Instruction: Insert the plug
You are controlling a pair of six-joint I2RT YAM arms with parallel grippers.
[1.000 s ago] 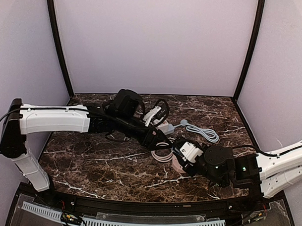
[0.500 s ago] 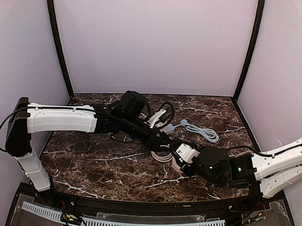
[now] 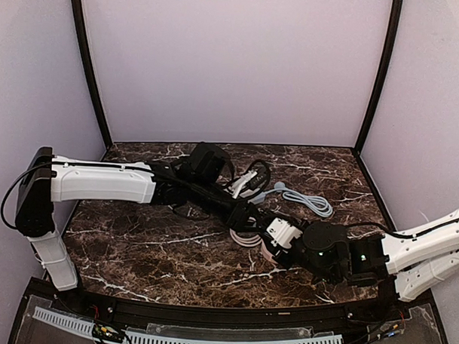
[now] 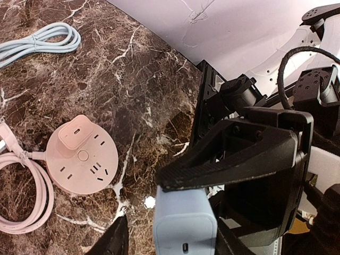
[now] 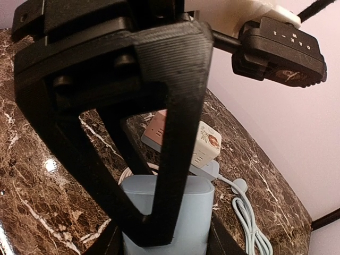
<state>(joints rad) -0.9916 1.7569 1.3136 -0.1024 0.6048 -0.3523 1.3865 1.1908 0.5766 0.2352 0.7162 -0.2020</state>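
Note:
A light blue plug block (image 4: 185, 223) shows at the bottom of the left wrist view, its small port facing the camera. It also shows in the right wrist view (image 5: 191, 218). My right gripper (image 5: 164, 234) is shut on its two sides. My left gripper (image 4: 172, 226) straddles the same block with a visible gap at its left finger (image 4: 116, 239). The two grippers meet in the top view, left gripper (image 3: 250, 216) against right gripper (image 3: 279, 232), and hide the block there. The round pink socket (image 4: 87, 170) lies flat on the table, just below the grippers in the top view (image 3: 270, 253).
A pink adapter (image 4: 74, 135) sits in the round socket, whose pink cable coil (image 4: 21, 196) lies beside it. A cube power strip (image 5: 204, 146) and a coiled light blue cable (image 3: 308, 201) lie behind. The right arm's black links (image 4: 255, 106) crowd the space.
My left arm has reached further right and forward and my right gripper has barely moved. The two grippers now overlap above the pink socket.

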